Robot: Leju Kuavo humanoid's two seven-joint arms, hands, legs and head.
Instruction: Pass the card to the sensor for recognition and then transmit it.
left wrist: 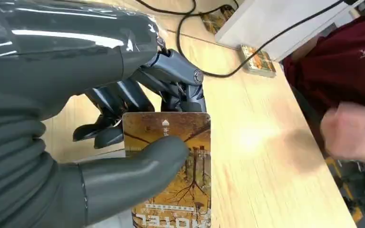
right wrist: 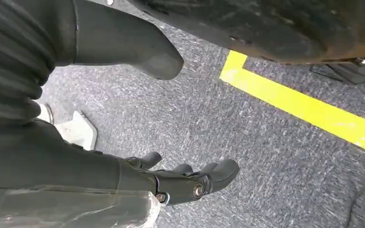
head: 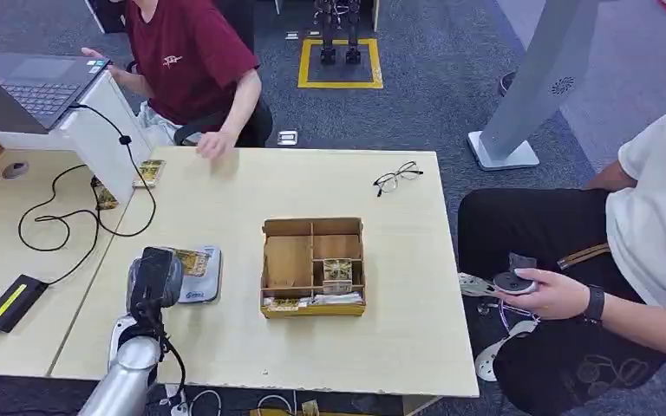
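Readable text, one item: the card (left wrist: 180,171) under my left thumb carries the word "MOTEL" in pale capitals along one short edge, upside down in my left wrist view. A small white arrow mark with tiny characters sits near the opposite edge; characters too small to read. Chest print on the person's maroon shirt (head: 186,52): illegible.

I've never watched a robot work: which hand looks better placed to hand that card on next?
The left hand. It already holds the card between thumb and fingers, above the table by the grey sensor pad. The right hand hangs over the carpet, holding nothing.
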